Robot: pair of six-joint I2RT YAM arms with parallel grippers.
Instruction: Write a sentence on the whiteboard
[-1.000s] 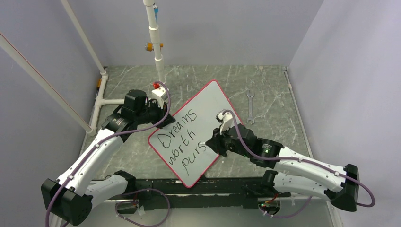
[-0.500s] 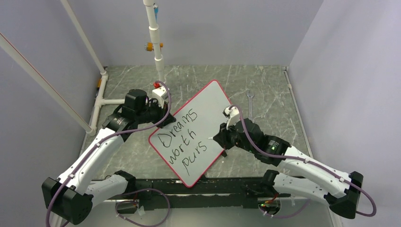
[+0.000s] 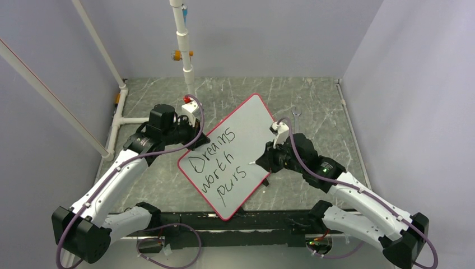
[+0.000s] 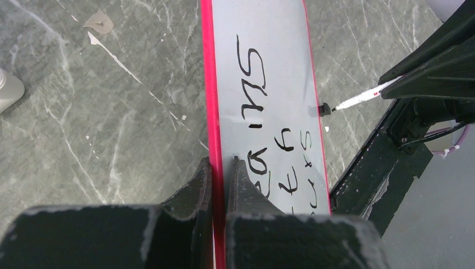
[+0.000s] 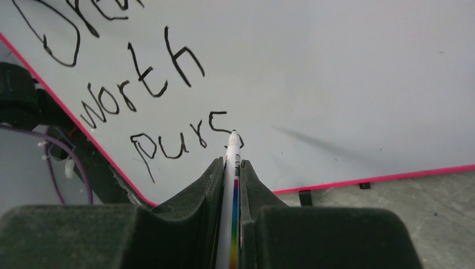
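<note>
Red-rimmed whiteboard (image 3: 252,126) lies angled mid-table. My left gripper (image 4: 221,163) is pinched on its rim, and the right gripper (image 5: 232,163) is clamped on the marker (image 5: 233,190), tip right by the "purs" of the sentence (image 3: 217,168). My worry: too much pressure and the board pivots in that edge pinch, wrecking the letters. A wrench (image 3: 295,116) sits just beside the right arm and a pipe frame (image 3: 185,56) stands behind; neither blocks the stroke.
</note>
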